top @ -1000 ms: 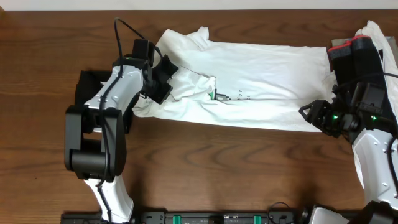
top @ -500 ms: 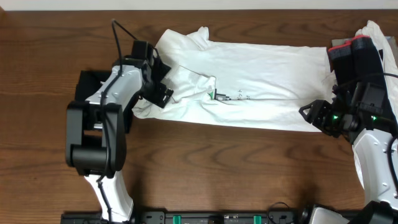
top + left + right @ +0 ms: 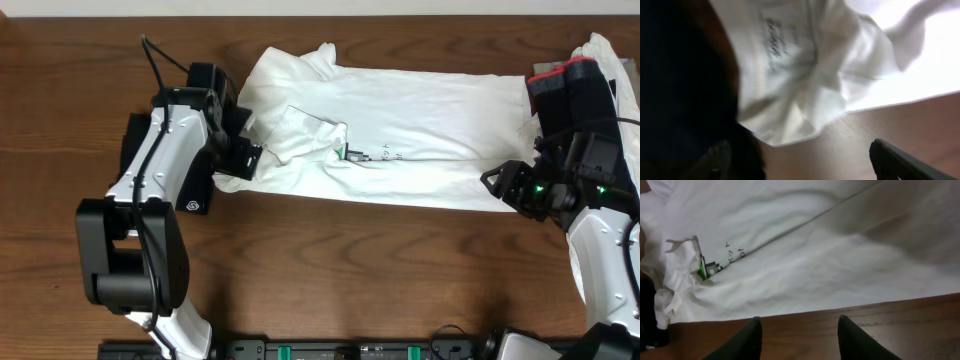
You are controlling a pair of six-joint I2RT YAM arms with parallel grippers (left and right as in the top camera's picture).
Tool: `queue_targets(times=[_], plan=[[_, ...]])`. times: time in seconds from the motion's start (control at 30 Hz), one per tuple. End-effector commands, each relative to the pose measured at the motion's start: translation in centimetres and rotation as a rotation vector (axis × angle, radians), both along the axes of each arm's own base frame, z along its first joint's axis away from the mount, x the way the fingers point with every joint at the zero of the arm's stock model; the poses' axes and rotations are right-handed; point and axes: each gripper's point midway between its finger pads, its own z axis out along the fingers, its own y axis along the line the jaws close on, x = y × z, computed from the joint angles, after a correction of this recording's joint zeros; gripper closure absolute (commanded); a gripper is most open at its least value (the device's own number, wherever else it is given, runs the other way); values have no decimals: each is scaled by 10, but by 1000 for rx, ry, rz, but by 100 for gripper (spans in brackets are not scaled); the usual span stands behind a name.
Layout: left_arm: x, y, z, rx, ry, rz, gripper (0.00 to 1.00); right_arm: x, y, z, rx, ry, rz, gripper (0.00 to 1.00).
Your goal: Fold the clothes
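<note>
The white T-shirt (image 3: 420, 125) lies folded lengthwise across the table, its green print (image 3: 350, 153) showing at a crease. The left end is bunched up (image 3: 805, 95). My left gripper (image 3: 240, 152) stands open at that bunched end with nothing between its fingers (image 3: 900, 162). My right gripper (image 3: 498, 185) is open just off the shirt's lower right edge (image 3: 830, 280). Its two fingers (image 3: 747, 340) hover over the wood and hold nothing. The print shows small in the right wrist view (image 3: 705, 270).
A black garment (image 3: 140, 150) lies at the left under my left arm and fills the left side of the left wrist view (image 3: 680, 75). Another white garment (image 3: 612, 55) sits at the far right edge. Brown table (image 3: 350, 270) spreads in front of the shirt.
My left gripper has opened, let go of the shirt's bunched left end, and drawn back to the left. The right arm has not moved.
</note>
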Motion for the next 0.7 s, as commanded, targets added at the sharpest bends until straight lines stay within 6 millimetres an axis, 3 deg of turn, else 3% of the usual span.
queue_targets(times=[0.0, 0.13, 0.53, 0.67], plan=[[-10, -7, -8, -44, 35, 14, 11, 3, 1, 6, -12, -23, 18, 53], [-16, -7, -24, -43, 42, -5, 32, 3, 1, 6, -13, -23, 18, 52], [-13, -21, -54, -40, -35, -142, 41, 3, 1, 6, -13, -23, 18, 52], [-12, -11, -61, 20, -51, -159, 60, 3, 1, 6, -12, -23, 18, 52]])
